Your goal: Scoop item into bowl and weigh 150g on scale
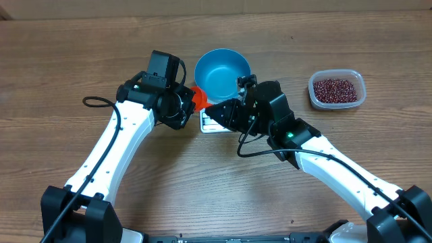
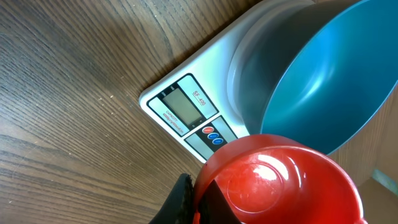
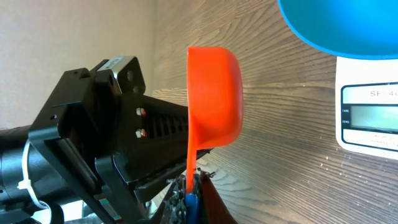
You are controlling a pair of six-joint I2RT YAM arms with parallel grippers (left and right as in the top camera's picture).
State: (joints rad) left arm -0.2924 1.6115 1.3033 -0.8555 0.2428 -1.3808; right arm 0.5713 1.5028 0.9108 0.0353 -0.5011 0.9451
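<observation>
The light blue bowl (image 1: 223,71) stands empty on the white scale (image 1: 210,122), whose display (image 2: 181,108) faces the near side. An orange scoop (image 1: 200,98) hangs just left of the bowl, above the table, with nothing in it. My right gripper (image 3: 191,194) is shut on the scoop's thin handle from the right. My left gripper (image 2: 196,204) is shut on the rim of the scoop's cup (image 2: 280,180). The two grippers meet at the scoop (image 3: 214,99). The item, dark red beans (image 1: 335,88), lies in a clear tub at the right.
The clear plastic tub (image 1: 361,89) sits on the wooden table about a hand's width right of the bowl. A black cable (image 1: 94,102) loops off the left arm. The right arm's cable (image 1: 253,152) hangs below its wrist.
</observation>
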